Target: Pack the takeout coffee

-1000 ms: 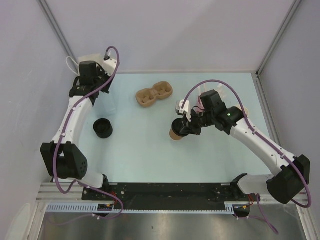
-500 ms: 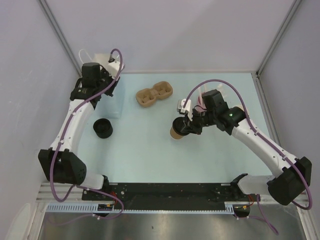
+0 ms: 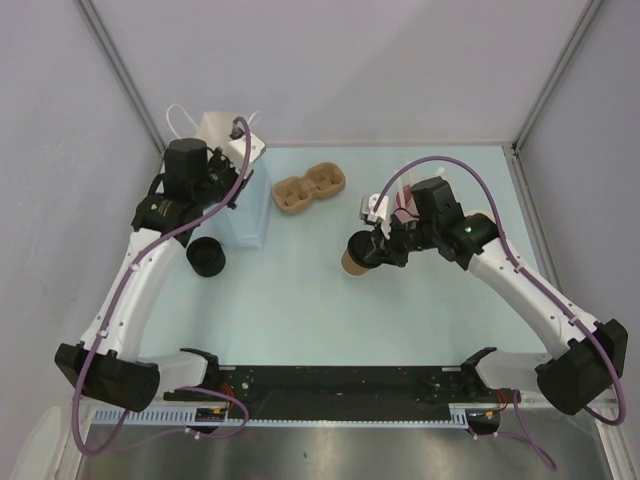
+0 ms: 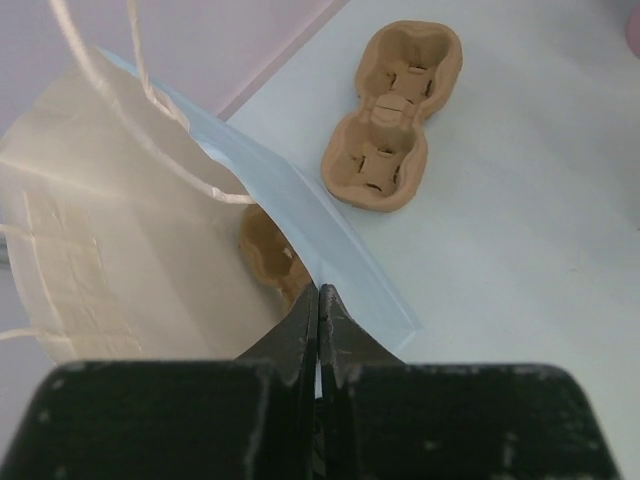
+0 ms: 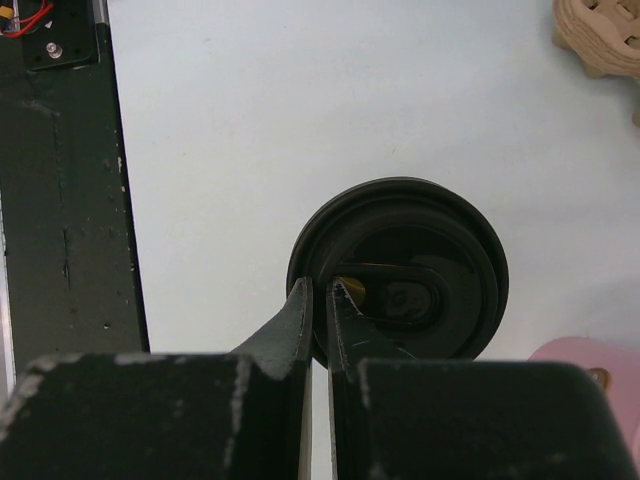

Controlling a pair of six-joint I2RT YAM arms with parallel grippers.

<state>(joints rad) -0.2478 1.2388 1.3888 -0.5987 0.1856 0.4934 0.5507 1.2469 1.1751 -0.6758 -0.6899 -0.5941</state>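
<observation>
Paper bag (image 4: 120, 220): white, with twine handles and a pale blue side panel. It hangs from the left gripper over the far left of the table (image 3: 300, 300) with its mouth open.
Bag contents: a tan shape shows just inside the mouth, against the cream inner wall. What it is cannot be told.
Left gripper (image 4: 318, 315): its 2 fingers are pressed together, pinching the blue edge of the bag's mouth.
Pulp carrier (image 3: 310, 188): tan, with 2 wells, both empty. It lies flat on the table just right of the bag, apart from it.
Black round stack (image 3: 205, 257): stands on the table near the bag and beside the left arm.
Paper cup (image 3: 349, 266): tan kraft, held above the table by the right gripper, right of centre, in front of the carrier and well apart from the bag.
Black lid (image 5: 400, 230): round plastic, lying over the cup's mouth. A little tan shows through its oval opening. Whether it is pressed fully home cannot be told.
Right gripper (image 5: 320, 300): nearly closed, with only a thin slit between the fingers. It nips the near rim of the lid, 1 finger outside the rim and 1 just inside.
Pink cup (image 5: 590, 365): only its edge shows in the right wrist view, just beside the lidded cup.
</observation>
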